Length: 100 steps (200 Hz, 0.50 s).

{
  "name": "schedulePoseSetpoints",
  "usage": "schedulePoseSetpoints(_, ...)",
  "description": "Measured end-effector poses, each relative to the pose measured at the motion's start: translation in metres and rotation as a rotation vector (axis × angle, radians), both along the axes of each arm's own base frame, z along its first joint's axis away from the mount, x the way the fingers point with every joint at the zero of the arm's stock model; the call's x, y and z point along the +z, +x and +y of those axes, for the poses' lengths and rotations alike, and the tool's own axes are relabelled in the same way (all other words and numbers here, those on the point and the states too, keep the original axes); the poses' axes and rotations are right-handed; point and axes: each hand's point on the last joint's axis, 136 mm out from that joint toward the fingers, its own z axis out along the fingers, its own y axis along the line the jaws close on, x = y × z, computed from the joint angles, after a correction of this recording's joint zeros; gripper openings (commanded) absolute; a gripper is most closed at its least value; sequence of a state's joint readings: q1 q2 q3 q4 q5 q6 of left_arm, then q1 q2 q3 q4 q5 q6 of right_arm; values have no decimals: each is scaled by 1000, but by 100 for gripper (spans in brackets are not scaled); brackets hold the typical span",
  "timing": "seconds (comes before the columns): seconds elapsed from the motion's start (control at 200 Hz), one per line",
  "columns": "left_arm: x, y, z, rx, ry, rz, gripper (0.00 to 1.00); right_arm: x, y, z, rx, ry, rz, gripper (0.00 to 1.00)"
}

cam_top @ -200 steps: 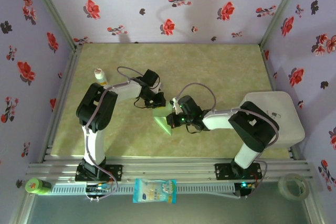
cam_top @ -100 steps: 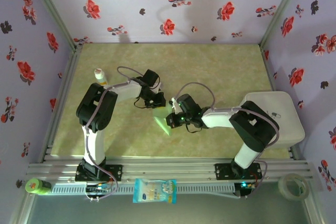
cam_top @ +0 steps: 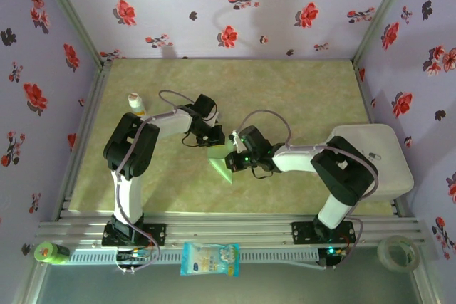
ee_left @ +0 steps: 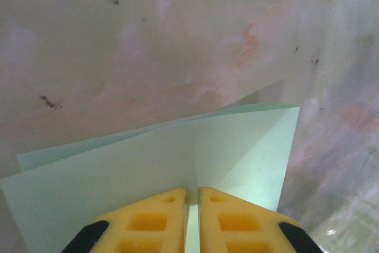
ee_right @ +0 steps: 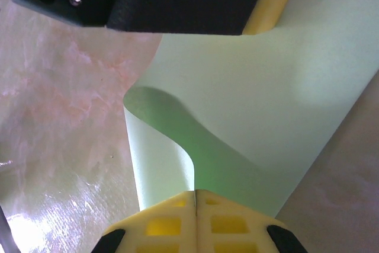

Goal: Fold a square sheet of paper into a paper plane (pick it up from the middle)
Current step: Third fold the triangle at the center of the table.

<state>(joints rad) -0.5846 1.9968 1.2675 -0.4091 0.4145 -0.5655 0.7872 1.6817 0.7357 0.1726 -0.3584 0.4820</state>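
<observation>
Tabletop [cam_top: 299, 90] broad beyond paper [cam_top: 222, 170] edges

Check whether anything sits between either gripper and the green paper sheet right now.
Nothing visible is in the way. The left gripper is nearly shut, on top of the square sheet of paper, which is partly folded, and the right gripper is shut on a curled edge of it.

Lilac walls [cam_top: 235, 5] with red and black flowers around a mottled beige-green tabletop [cam_top: 285, 90]
</observation>
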Motion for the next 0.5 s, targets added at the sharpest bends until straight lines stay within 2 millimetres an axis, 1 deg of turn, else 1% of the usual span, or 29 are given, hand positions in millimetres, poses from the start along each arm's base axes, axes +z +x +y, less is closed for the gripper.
schedulePoseSetpoints(0.5, 0, 0, 0, 0, 0, 0, 13, -5, -1, -5, -10, -35, 12, 0)
